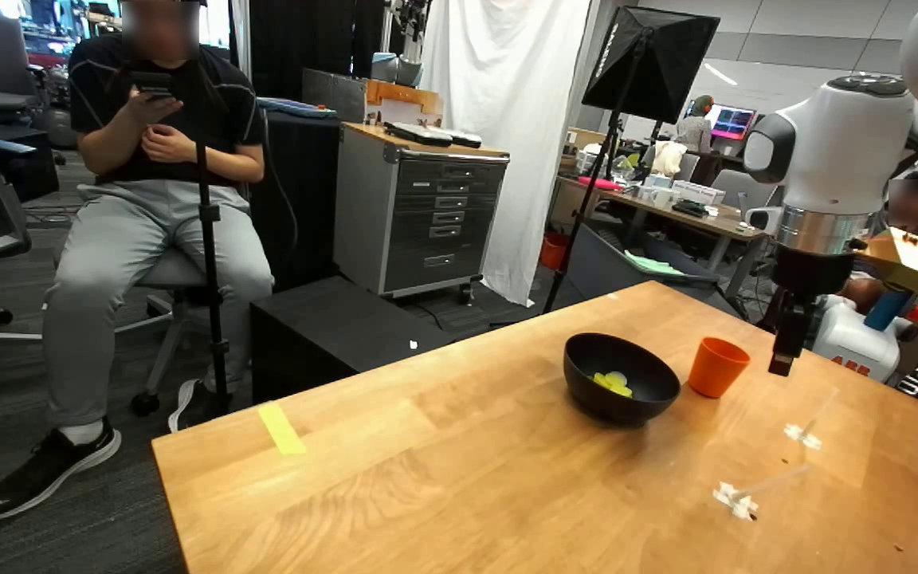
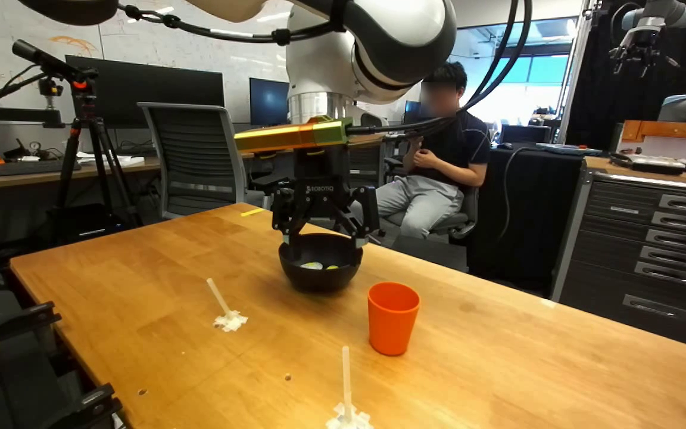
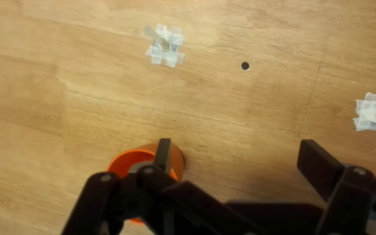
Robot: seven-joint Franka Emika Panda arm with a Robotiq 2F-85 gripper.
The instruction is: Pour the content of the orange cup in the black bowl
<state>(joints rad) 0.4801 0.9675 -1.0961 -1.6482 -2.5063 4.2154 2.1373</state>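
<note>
1. Bench (image 1: 427,494): wooden top; a yellow tape strip (image 1: 281,428) is stuck near one edge.
2. Leaning pale rod (image 2: 219,297) and near-vertical pale rod (image 2: 346,372): each stands in a patch of white tape (image 2: 233,322) on the bench.
3. Drilled hole (image 3: 245,65): round and dark, between the two taped patches in the wrist view.
4. Drawer cabinet (image 1: 419,223): dark-fronted, beside a white curtain (image 1: 499,104).
5. Softbox lamp (image 1: 650,62): black, tilted, beyond the bench.
6. Seated person (image 1: 136,215): dark shirt, grey trousers, phone (image 1: 152,82) raised before the chest.
7. Tripod (image 2: 87,122): black, in front of a dark monitor (image 2: 152,89); an office chair (image 2: 197,155) stands beside it, near the bench.
</note>
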